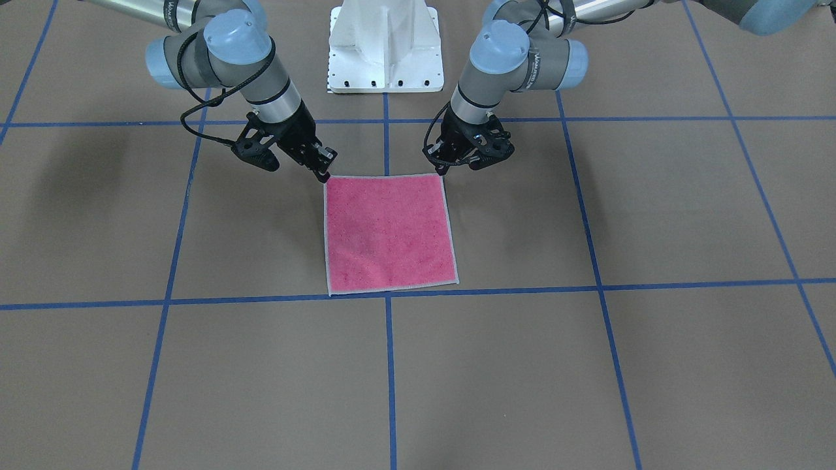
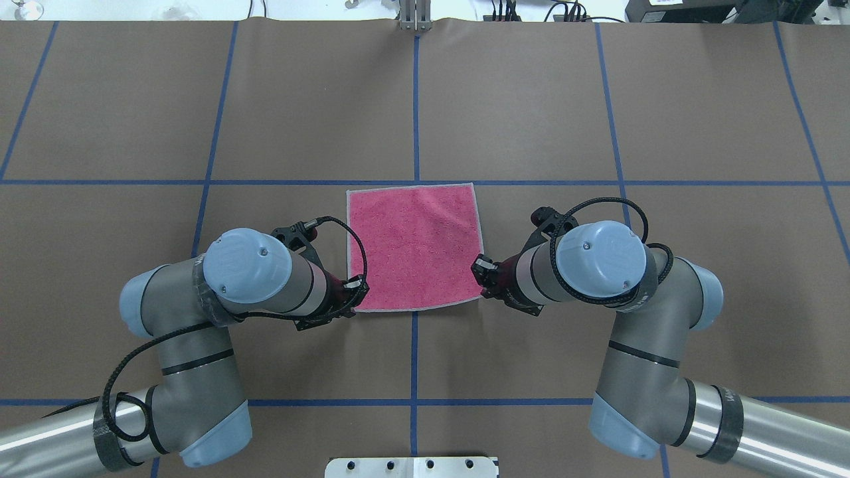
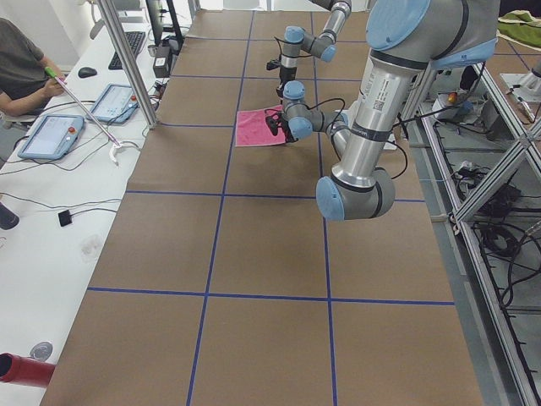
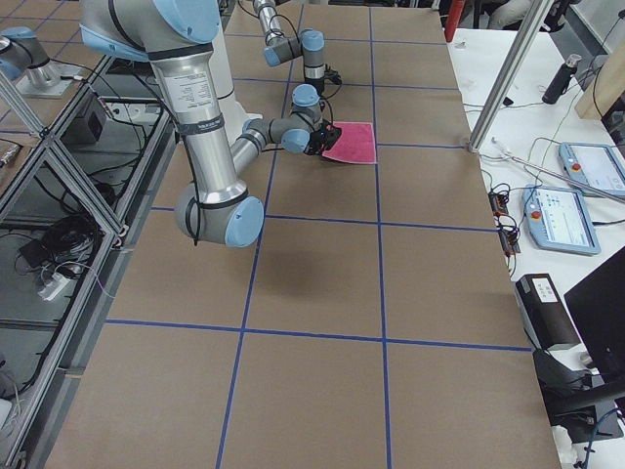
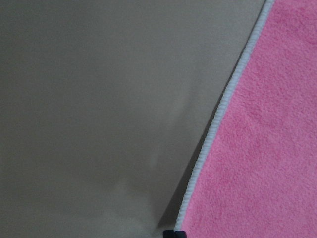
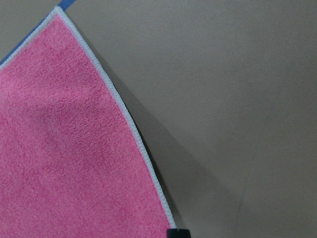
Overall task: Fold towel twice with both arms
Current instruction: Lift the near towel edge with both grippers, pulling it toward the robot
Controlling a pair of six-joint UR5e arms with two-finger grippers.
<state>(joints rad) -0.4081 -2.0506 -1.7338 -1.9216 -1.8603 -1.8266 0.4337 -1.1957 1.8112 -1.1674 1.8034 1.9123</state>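
Left hand (image 1: 445, 171) and right hand (image 1: 323, 173) are meeting the pink square terry towel (image 1: 388, 232) at its corners near the robot. Both grippers are shut. Both should be catching the edging fully and lifting evenly.

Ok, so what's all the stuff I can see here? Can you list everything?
towel: one, pink with light grey edging, flat mid-table
table: one, brown, under everything
tape lines: several, blue, a grid across the table
pedestal base: one, white, at the robot's edge of the table
tablets: two, grey, on the white side bench
person: one, dark top, at that bench, partly in view
left arm: one, silver-grey with light-blue caps, left of the towel
right arm: one, same colours, right of the towel
left fingers: one pair, black, at the towel's near left corner
right fingers: one pair, black, at its near right corner
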